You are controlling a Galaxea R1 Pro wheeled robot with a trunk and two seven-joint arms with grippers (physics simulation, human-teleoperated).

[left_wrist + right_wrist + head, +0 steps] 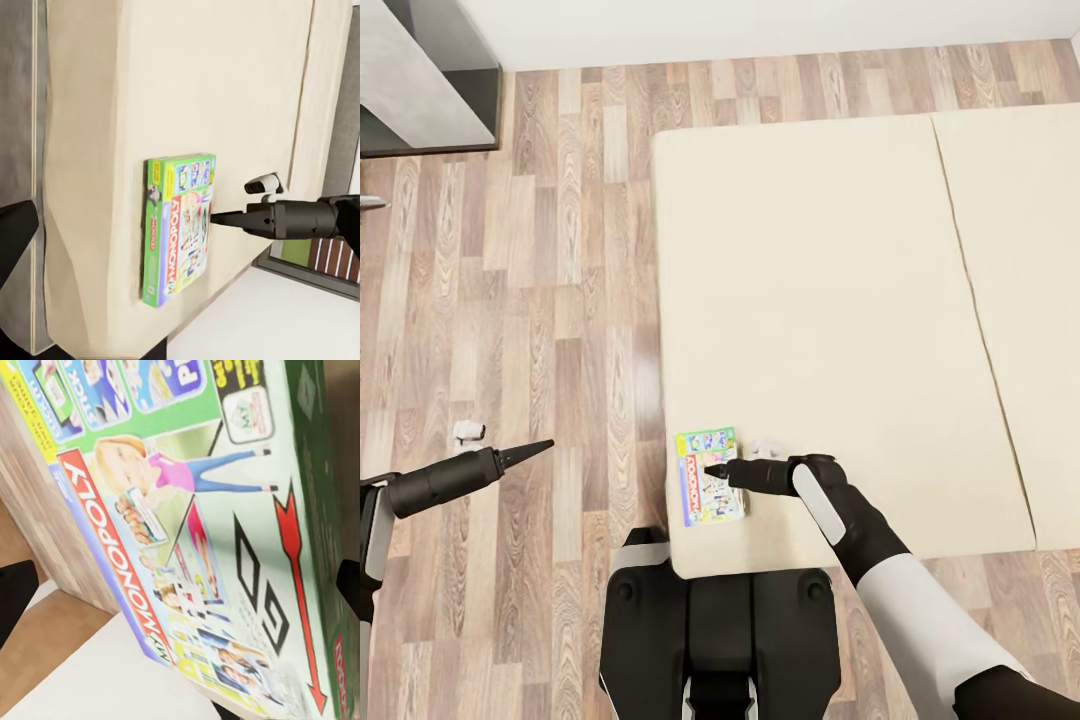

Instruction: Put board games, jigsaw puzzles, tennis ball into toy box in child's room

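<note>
Monopoly box (710, 476) lay flat near the bed (830, 300) corner closest to you, right gripper (712, 470) poised over its lid; whether those jaws were wide or narrow, you couldn't tell. It looked light, stiff and slick-faced, so you'd likely pinch it across a thin edge. Left gripper (545, 445) hung over the floor, jaws unclear.

The robot's right arm (880, 545) wears glossy black casing with a white panel along the forearm and a white sleeve-like upper section, tapering into a dark, cone-shaped right gripper (718, 469); the left arm (435, 482) is a matte black cylinder narrowing to the pointed left gripper (540, 446), with a white edge near its base; the trunk (715, 640) shows black panels, grey-white trim and round black joint covers
</note>
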